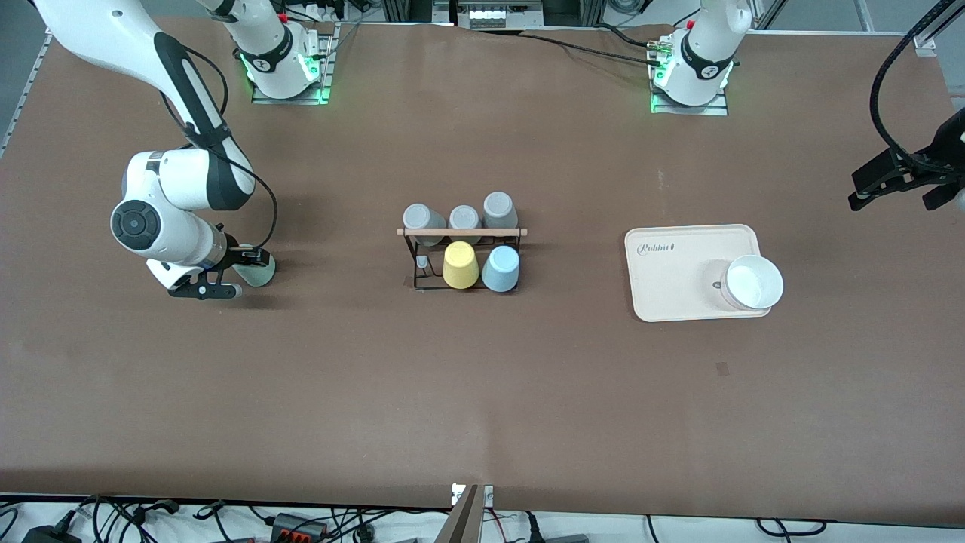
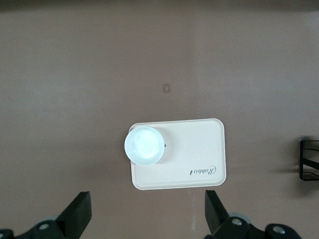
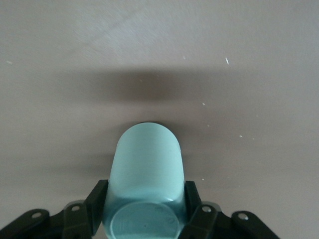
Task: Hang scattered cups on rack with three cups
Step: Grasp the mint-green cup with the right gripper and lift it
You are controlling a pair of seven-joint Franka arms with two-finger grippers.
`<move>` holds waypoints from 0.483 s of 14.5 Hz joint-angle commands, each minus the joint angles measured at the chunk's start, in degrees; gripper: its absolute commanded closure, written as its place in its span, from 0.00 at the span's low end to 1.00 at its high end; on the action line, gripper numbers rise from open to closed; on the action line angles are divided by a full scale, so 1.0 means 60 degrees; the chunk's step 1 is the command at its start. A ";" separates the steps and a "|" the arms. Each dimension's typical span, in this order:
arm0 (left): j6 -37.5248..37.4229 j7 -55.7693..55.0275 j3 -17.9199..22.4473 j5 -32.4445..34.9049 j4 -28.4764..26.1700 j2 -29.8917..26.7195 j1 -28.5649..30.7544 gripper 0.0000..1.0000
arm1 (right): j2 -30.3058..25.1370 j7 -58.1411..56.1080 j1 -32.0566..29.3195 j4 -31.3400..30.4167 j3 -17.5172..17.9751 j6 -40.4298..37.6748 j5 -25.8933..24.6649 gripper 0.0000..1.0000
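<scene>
A pale mint green cup [image 1: 261,271] is held base up at the right arm's end. My right gripper [image 1: 240,273] is shut on it; in the right wrist view its fingers [image 3: 97,199] press both sides of the cup [image 3: 147,164] near its base. The black wire rack [image 1: 421,264] with a wooden rod [image 1: 461,232] stands mid-table. On it hang a light blue cup [image 1: 500,268], a yellow cup [image 1: 461,265] and grey cups [image 1: 424,222]. My left gripper [image 1: 893,202] waits open and empty in the air at the left arm's end [image 2: 148,204].
A cream tray [image 1: 678,279] carrying a white bowl [image 1: 752,283] lies between the rack and the left arm's end. The left wrist view shows the tray [image 2: 199,154], the bowl [image 2: 144,145] and an edge of the rack [image 2: 309,159].
</scene>
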 commanded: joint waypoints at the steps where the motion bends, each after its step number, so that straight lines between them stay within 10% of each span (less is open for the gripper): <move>1: -0.0155 0.0175 -0.0002 -0.0122 0.0243 0.0226 0.0047 0.00 | -0.0197 0.0104 0.0033 0.1306 0.0444 -0.1503 0.0287 0.76; 7: -0.0214 0.0029 0.0145 -0.0987 0.0243 0.0358 0.0238 0.00 | 0.0228 0.0906 0.0938 0.4429 0.0767 -0.3867 0.1328 0.77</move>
